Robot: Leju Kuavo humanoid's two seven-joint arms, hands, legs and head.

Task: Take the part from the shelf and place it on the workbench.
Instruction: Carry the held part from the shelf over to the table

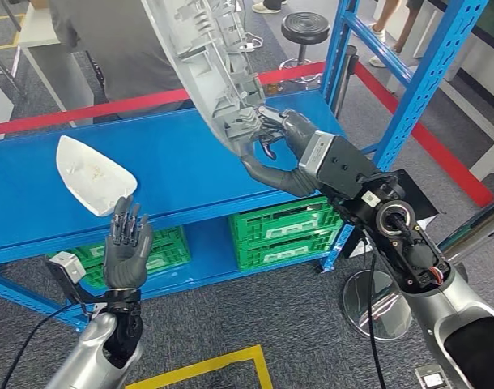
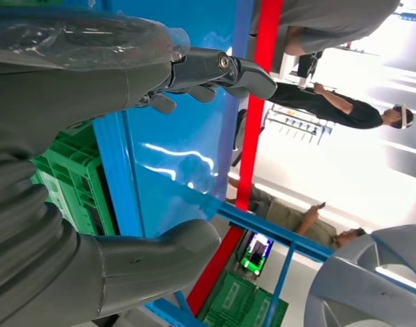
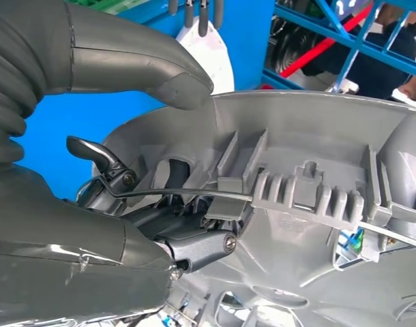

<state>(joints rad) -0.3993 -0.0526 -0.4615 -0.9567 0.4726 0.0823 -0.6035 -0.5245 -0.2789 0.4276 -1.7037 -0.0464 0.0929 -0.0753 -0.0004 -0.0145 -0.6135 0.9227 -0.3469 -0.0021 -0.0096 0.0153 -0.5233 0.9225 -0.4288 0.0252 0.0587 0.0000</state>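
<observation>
A large grey wheel cover [image 1: 210, 57] is lifted above the blue shelf [image 1: 171, 166], tilted with its ribbed back toward me. My right hand [image 1: 281, 146] grips its lower rim, fingers hooked into the ribs and thumb under the edge. In the right wrist view the cover [image 3: 309, 204] shows close up, with the thumb [image 3: 144, 68] on its rim. My left hand [image 1: 127, 243] hangs in front of the shelf edge with fingers spread and nothing in it. The left wrist view has the left hand's fingers [image 2: 216, 71] apart and the cover's edge [image 2: 370, 279] at one corner.
A white curved part [image 1: 91, 174] lies on the shelf's left side. Green crates [image 1: 281, 231] sit on the lower shelf. Blue uprights [image 1: 415, 89] rise at the right. A person stands behind the shelf beyond a red barrier belt [image 1: 98, 109]. A black stool [image 1: 304, 32] stands farther back.
</observation>
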